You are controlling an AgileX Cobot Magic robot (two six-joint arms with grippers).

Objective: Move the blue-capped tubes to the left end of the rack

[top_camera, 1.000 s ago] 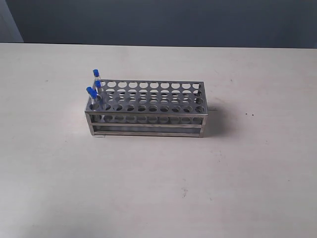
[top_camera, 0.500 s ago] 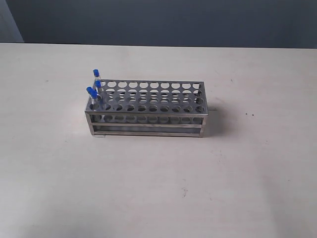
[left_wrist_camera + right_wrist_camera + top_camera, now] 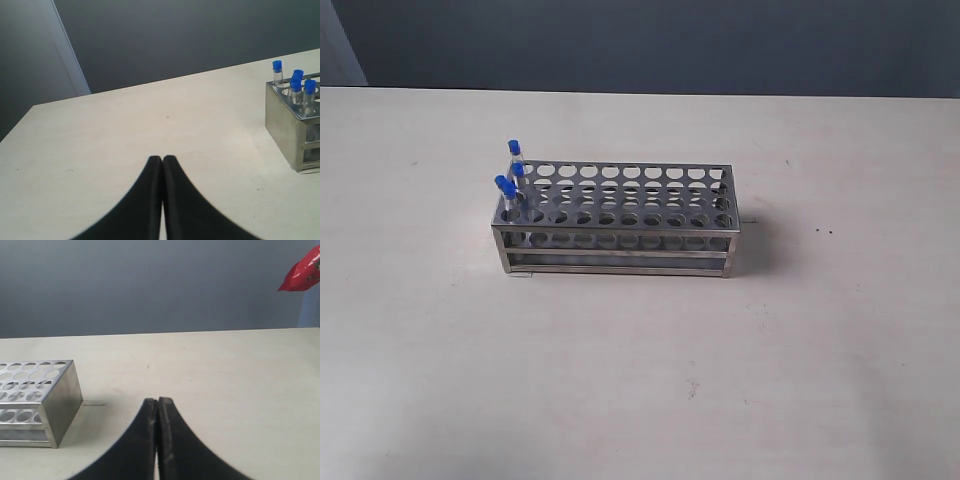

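No shift against the exterior pictures of a second and half a second ago: same spots for the rack (image 3: 620,215) and the blue-capped tubes (image 3: 510,188).

Exterior view: slightly left of centre on the pale table (image 3: 620,380), steel rack with its long side across the frame, rows of round holes on top. Four tubes bunched at its left end, one per row by the look of it, caps above the top plate, the farthest standing highest in the frame. Remaining holes open. Dark wall along the top edge.

Left wrist view: at bottom centre, the left gripper (image 3: 162,160), black fingers pressed tip to tip, nothing between them, above bare tabletop. At the right edge, the tube-bearing end of the rack (image 3: 287,125), well apart from the fingertips, four blue caps (image 3: 296,85) over its top corner.

Right wrist view: at bottom centre, the right gripper (image 3: 158,401), likewise closed tight and holding nothing. At lower left, the other end of the rack (image 3: 30,405), holes unfilled, apart from the fingers. In the upper right corner, a red thing (image 3: 301,272), too cropped to identify.
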